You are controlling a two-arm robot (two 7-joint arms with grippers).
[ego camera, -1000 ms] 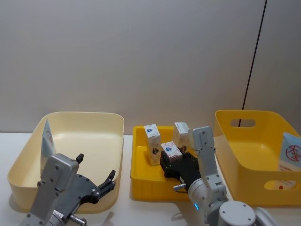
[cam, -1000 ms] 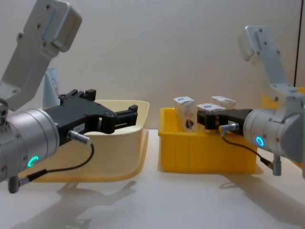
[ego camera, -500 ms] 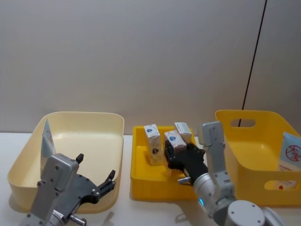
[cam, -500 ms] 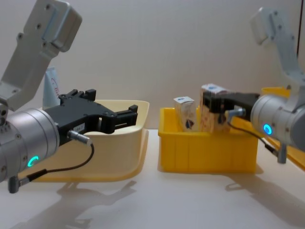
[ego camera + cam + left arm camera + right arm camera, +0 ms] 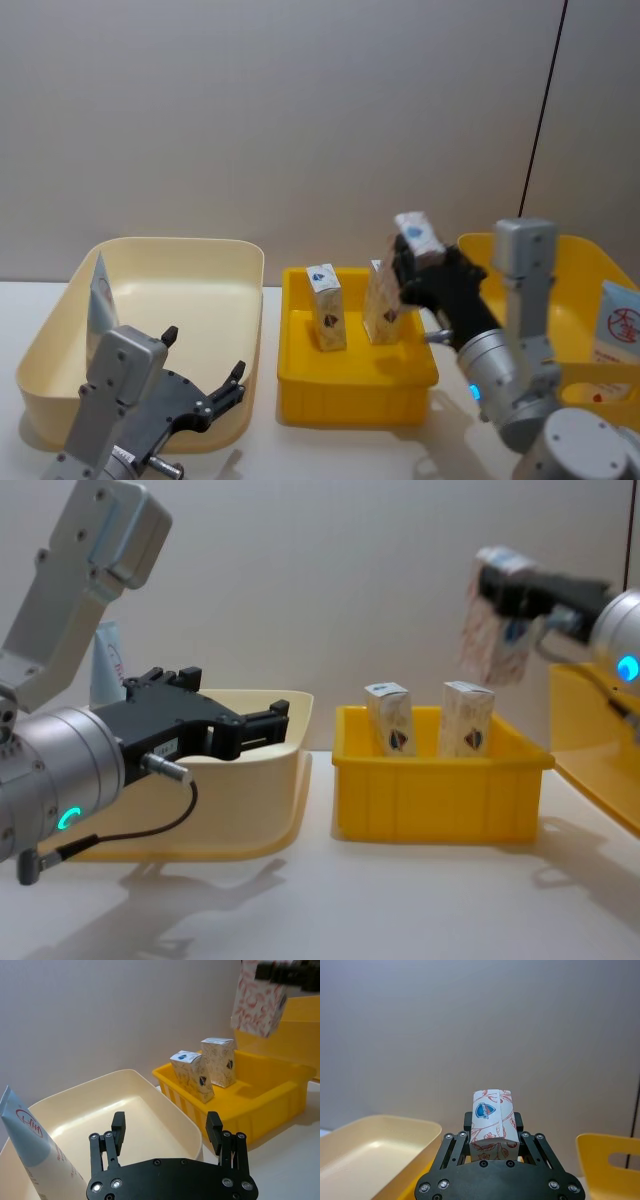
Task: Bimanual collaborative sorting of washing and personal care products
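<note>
Item: my left gripper [image 5: 205, 400], spread and unladen, near the cream basin [image 5: 230, 290]. Beyond: my right gripper [image 5: 425, 280] clamped on one carton [image 5: 415, 236], aloft over the small yellow bin [image 5: 355, 385]. Step, I judge: carry toward the large yellow basket [image 5: 520, 300]; release there.

Inside the small yellow bin [image 5: 357, 405], the left and middle are taken up by two upright cartons [image 5: 327, 306] [image 5: 379, 302], while its right part is left free. Most of the cream basin's [image 5: 236, 300] floor is open; only its left wall is blocked by a leaning tube [image 5: 100, 300]. Bare tabletop [image 5: 330, 900] is seen in front of both containers.
</note>
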